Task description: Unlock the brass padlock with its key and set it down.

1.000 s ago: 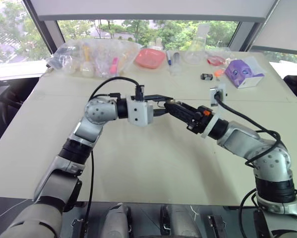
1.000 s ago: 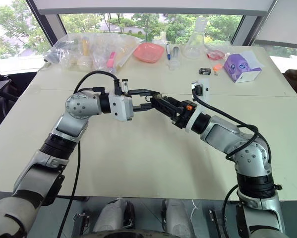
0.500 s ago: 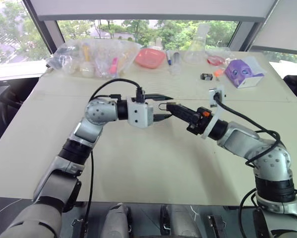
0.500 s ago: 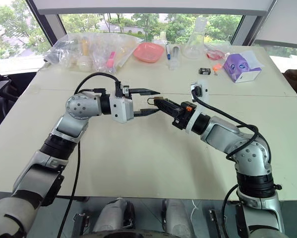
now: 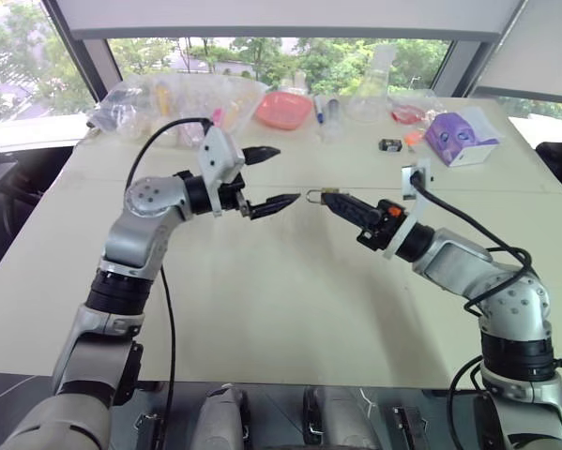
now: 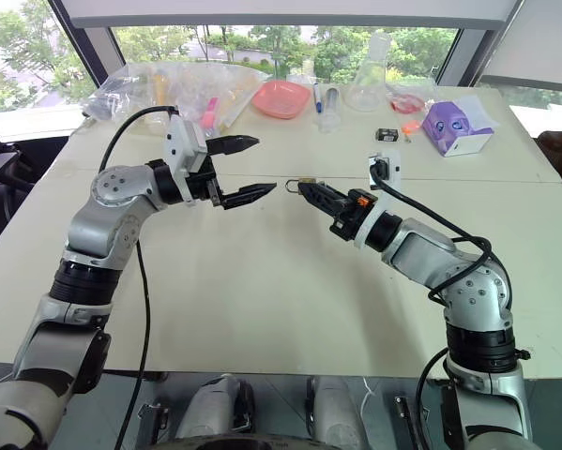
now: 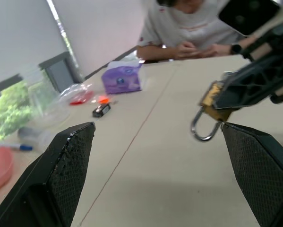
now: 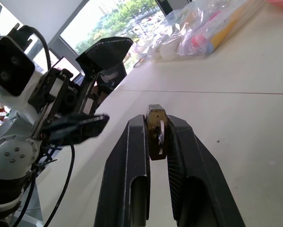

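The brass padlock (image 5: 320, 194) is held level above the middle of the table, its silvery shackle pointing toward my left arm. My right gripper (image 5: 331, 198) is shut on its gold body, which sits pinched between the two black fingers (image 8: 136, 142) in the right wrist view. My left gripper (image 5: 272, 176) stands open a short way to the left of the padlock (image 7: 211, 100), with nothing between its fingers (image 7: 70, 156). It is apart from the lock. I cannot make out the key in any view.
Along the far edge of the table (image 5: 290, 309) lie clear plastic bags (image 5: 177, 108), a pink bowl (image 5: 283, 109), a glass flask (image 5: 372, 89), a purple tissue box (image 5: 459, 136) and a small black-and-white box (image 5: 390, 144). A person (image 7: 188, 23) sits at the far right.
My left gripper opened, let go of the padlock, rolled and drew back to the left. My right gripper closed on the padlock and stayed in place.
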### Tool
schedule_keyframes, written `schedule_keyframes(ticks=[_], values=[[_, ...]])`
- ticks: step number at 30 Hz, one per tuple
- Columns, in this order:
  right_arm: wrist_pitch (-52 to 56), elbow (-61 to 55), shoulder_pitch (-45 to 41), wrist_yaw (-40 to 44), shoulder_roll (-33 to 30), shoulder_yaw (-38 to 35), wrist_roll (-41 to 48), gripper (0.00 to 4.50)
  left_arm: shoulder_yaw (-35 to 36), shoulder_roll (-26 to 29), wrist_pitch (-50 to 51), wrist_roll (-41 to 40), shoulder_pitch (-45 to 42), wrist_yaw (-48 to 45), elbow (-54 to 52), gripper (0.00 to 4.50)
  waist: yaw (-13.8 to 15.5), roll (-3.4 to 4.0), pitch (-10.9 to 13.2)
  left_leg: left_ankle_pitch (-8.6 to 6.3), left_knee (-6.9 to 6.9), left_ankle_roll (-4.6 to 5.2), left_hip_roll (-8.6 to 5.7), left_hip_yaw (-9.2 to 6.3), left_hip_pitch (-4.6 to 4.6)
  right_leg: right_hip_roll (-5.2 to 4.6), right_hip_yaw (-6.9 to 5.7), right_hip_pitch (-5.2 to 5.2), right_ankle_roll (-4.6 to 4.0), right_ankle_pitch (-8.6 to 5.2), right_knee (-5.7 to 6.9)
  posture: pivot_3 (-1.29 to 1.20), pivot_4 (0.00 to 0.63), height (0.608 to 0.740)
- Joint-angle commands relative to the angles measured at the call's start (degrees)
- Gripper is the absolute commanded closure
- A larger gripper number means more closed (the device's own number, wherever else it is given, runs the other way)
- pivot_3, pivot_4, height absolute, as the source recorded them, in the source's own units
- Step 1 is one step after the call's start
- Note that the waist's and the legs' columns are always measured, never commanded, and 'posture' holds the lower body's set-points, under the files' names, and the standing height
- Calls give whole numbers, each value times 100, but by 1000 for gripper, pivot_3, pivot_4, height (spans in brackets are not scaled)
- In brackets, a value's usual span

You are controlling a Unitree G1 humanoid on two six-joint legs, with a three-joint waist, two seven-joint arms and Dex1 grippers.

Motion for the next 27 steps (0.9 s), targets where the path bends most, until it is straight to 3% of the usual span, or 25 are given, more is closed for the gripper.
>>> schedule_keyframes(ticks=[1, 20, 27], values=[[10, -119, -178, 54, 34, -118, 117, 4500, 80, -99, 23, -15, -103, 54, -75, 81, 3, 0, 0, 0, 0, 0, -1, 1, -1, -1, 0, 0, 0, 0, -1, 0, 150, 739], [209, -452, -92, 60, 74, -15, 261, 4500, -160, -691, -1038, 647, -571, -147, 1247, 81, -10, 0, 0, -1, 0, 2, -2, 8, -1, 0, 0, -1, 0, 0, -3, 0, 150, 739], [221, -452, -36, -53, 86, -27, 277, 4500, -97, -778, -1088, 680, -612, -35, 1217, 81, -11, 0, 0, -2, -1, 4, -2, 6, -1, 0, 0, -1, 0, 0, -2, 0, 150, 739]])
